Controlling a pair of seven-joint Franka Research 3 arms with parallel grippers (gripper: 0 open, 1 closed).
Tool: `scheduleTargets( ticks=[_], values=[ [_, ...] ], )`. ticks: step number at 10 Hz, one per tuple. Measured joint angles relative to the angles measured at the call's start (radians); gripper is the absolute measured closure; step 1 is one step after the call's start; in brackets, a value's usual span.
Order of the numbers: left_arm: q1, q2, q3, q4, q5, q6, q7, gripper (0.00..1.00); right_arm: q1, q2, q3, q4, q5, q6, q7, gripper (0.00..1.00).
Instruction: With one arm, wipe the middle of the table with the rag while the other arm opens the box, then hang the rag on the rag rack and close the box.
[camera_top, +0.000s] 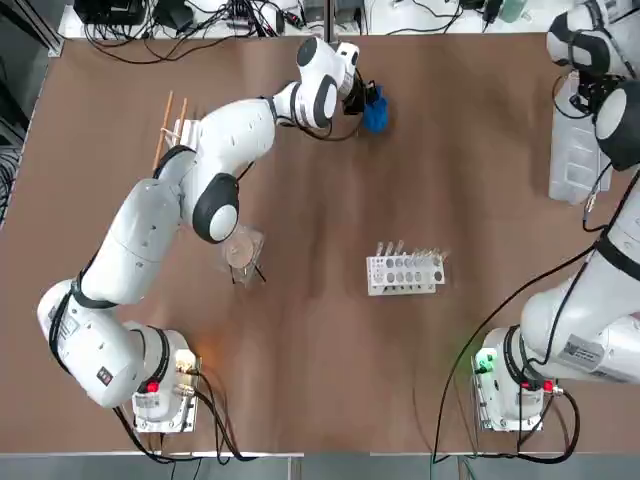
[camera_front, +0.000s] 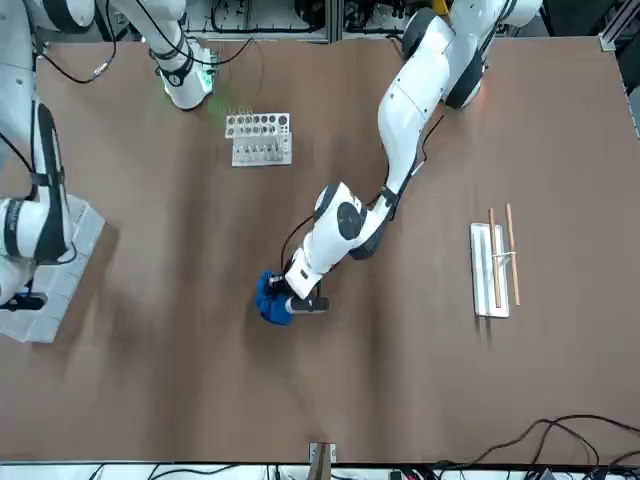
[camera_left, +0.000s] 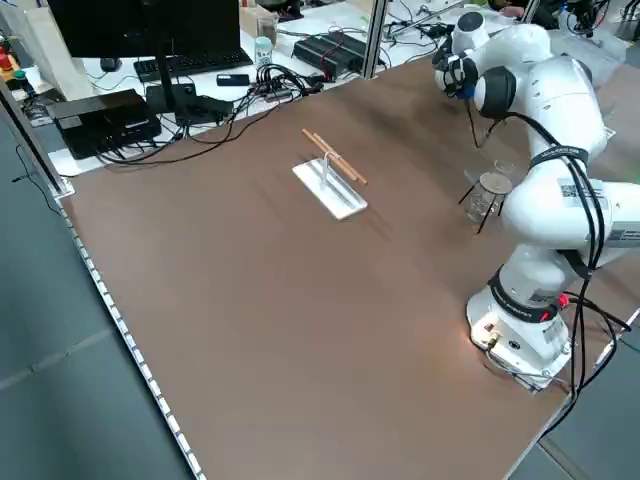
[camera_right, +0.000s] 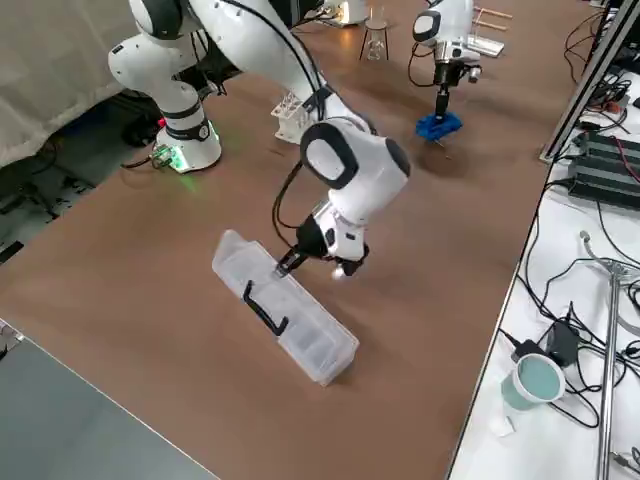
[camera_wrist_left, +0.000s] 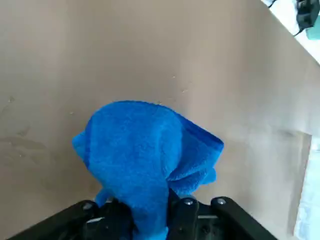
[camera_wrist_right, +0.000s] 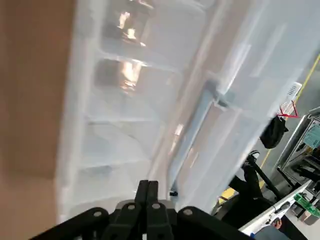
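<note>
left end effector (camera_front: 290, 300) pinching the blue rag (camera_front: 270, 299) down on the brown surface (camera_front: 420, 380), right end effector (camera_right: 318, 262) pressed together at the clear box (camera_right: 285, 308), rag rack (camera_front: 494, 268) off to the side

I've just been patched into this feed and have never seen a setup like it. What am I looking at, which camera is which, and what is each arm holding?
These are two white robot arms at a brown table, each ending in a two-finger gripper. One picture looks straight down, one faces the robot from across the table, two look in from the sides, and two sit on the wrists.

The left gripper is shut on the blue rag, pressing it on the table toward the far side. The right gripper is shut, its tips at the edge of the clear plastic box, holding nothing.

Also on the table: the rag rack with wooden rods, a white test-tube rack, and a small glass flask.
</note>
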Motion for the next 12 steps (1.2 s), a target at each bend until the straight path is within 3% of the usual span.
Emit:
scheduleTargets(
  ticks=[2,4,7,10,12],
  values=[
    [-0.002,0.037,0.000,0.003,0.000,0.003,0.000,0.84,-0.088,0.001,-0.003,-0.004,-0.019,0.039,-0.065,0.99],
    [-0.002,0.047,0.000,0.008,0.000,0.003,0.000,0.84,-0.186,0.009,-0.004,-0.016,-0.020,0.157,-0.135,0.99],
    [-0.002,0.062,0.000,0.008,0.000,0.003,-0.003,0.84,-0.238,0.055,-0.002,-0.025,-0.020,0.285,-0.167,0.99],
    [-0.001,0.064,0.003,0.010,0.000,-0.004,-0.004,0.84,-0.221,0.051,0.039,0.006,-0.020,0.232,-0.200,0.99],
    [0.004,0.064,0.005,0.011,0.000,-0.026,-0.006,0.84,-0.175,0.007,0.099,0.078,-0.020,0.039,-0.203,0.96]
  ],
)
